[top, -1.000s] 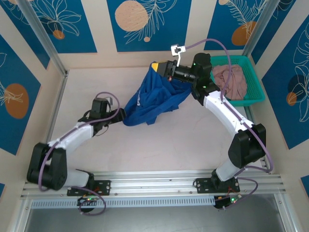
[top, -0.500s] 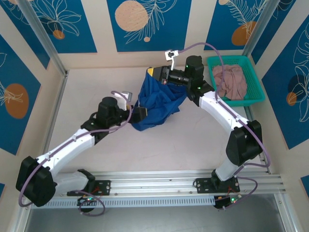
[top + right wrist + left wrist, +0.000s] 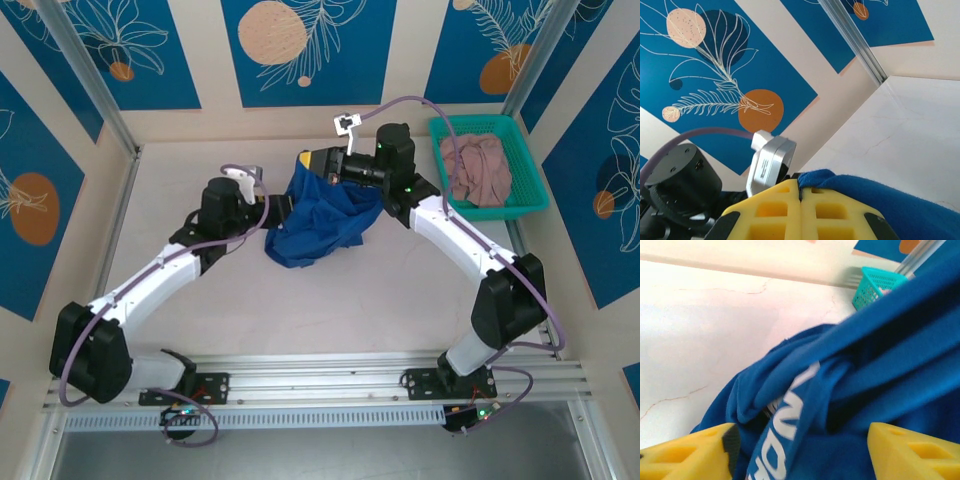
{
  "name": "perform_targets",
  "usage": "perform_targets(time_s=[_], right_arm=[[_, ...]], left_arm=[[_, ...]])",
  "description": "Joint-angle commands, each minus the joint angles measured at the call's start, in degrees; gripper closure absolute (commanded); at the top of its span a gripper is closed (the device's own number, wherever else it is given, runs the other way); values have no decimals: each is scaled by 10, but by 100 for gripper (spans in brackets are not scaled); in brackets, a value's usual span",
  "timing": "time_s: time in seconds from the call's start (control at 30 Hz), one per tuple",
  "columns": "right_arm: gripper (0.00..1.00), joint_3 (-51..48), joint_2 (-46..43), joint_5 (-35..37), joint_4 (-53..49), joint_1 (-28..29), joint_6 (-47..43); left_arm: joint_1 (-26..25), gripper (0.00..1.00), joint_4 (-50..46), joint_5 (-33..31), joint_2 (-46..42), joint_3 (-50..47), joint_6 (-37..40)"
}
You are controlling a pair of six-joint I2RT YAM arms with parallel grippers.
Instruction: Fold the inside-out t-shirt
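Note:
The inside-out t-shirt (image 3: 315,220) is royal blue and hangs bunched from my right gripper (image 3: 312,160) at the back middle of the table, its lower folds resting on the tabletop. In the right wrist view the yellow fingers (image 3: 775,210) press together, and the right gripper (image 3: 800,192) is shut on a rolled blue hem (image 3: 840,181). My left gripper (image 3: 283,206) is at the shirt's left side. In the left wrist view its two yellow fingers (image 3: 687,455) stand wide apart, open, with blue cloth and white lettering (image 3: 790,420) lying between them.
A teal basket (image 3: 533,190) holding a dusty-pink garment (image 3: 478,165) stands at the back right, close behind the right arm. A metal post (image 3: 90,80) and the back wall border the table. Bare tabletop (image 3: 330,300) lies in front of the shirt.
My left arm swung in from the lower left up to the shirt's left side, its jaws widening, then narrowing. The right gripper carried the hanging shirt a little leftward.

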Motion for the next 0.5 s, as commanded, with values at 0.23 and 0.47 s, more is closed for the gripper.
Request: perform_targets(time_s=[0.23, 0.47], right_arm=[[100, 26, -30, -41, 66, -7, 2], [100, 52, -64, -12, 102, -33, 21]], left_arm=[[14, 77, 8, 106, 116, 82, -22], [75, 92, 83, 135, 133, 14, -114]])
